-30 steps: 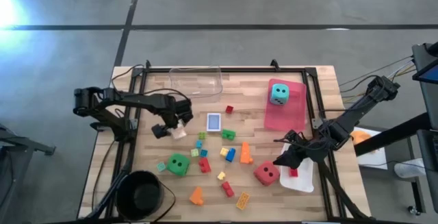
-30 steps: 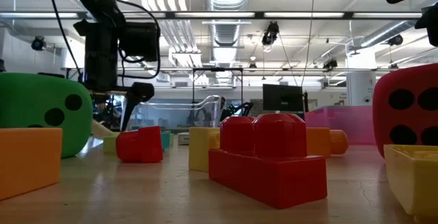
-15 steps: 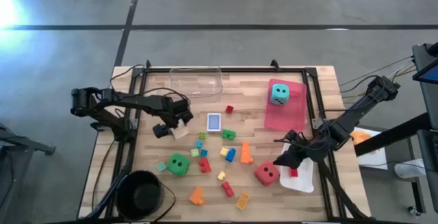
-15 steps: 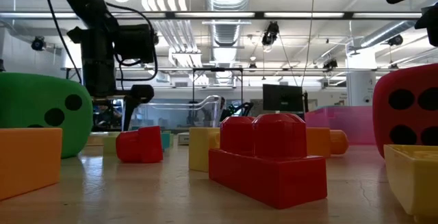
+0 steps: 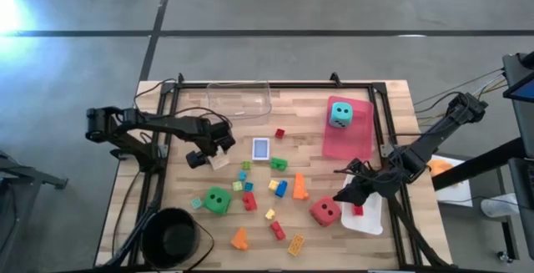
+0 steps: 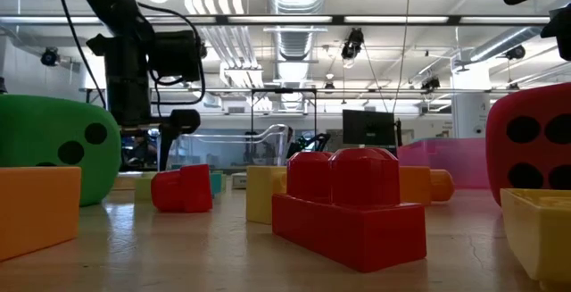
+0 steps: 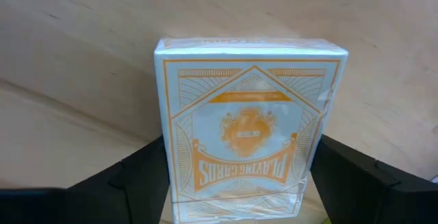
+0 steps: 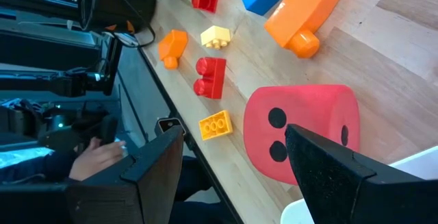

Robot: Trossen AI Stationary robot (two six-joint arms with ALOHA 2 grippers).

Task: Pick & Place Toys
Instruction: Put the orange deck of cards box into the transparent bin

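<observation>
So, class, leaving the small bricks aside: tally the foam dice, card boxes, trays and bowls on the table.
Foam dice: 3 (teal die, green die, red die)
Card boxes: 2 (blue card box, pale card box)
Trays: 3 (clear tray, pink tray, white tray)
Bowls: 1 (black bowl)
Total: 9

The high view looks straight down on the whole wooden table (image 5: 367, 93). The low view sits at tabletop height, close behind a red plastic brick (image 6: 348, 207). Each wrist view looks close at the tabletop; the right one shares the red dotted foam die (image 8: 301, 131) with the high view.
</observation>
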